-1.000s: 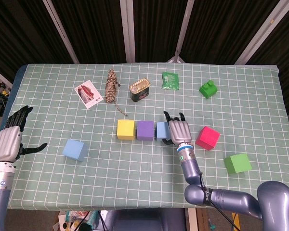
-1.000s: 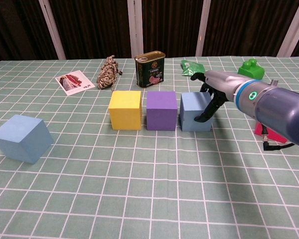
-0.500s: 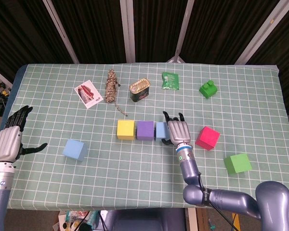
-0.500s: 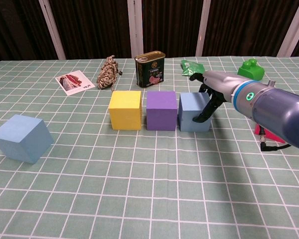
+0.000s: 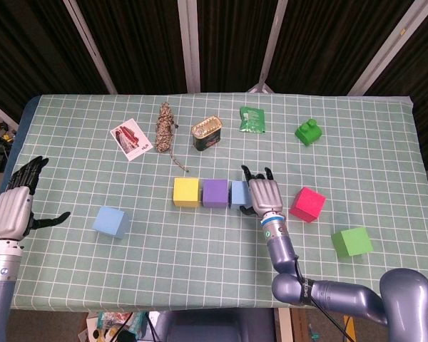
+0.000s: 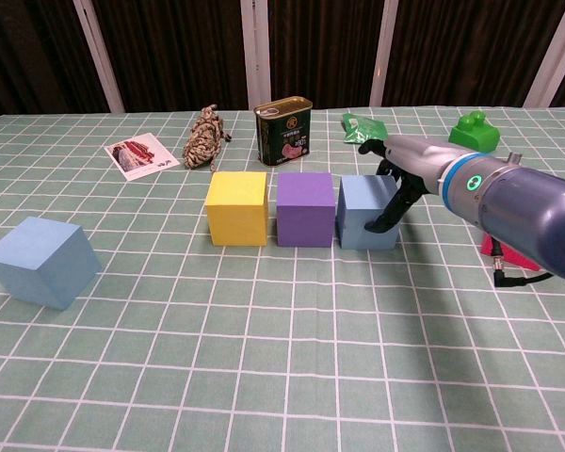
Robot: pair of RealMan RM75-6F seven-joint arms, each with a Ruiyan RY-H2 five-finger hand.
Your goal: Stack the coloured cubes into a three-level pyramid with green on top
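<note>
Chest view shows the right hand (image 6: 400, 174) with dark fingers (image 6: 388, 215) around the front and back of a light blue foam cube (image 6: 367, 212), ending a row with purple cube (image 6: 305, 208) and yellow cube (image 6: 237, 207). The left hand (image 5: 13, 206) hovers, fingers apart, holding nothing. The green cube (image 5: 352, 241) sits near right on the green checked surface (image 5: 200, 256), dark slatted walls behind.

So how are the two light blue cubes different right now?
The row blue cube sits square at the right end of the row, beside the purple cube, with the right hand around it from the right. The lone blue cube stands apart at the left, turned askew to the cloth's grid, untouched. Both share the same light blue and look similar in size.
</note>
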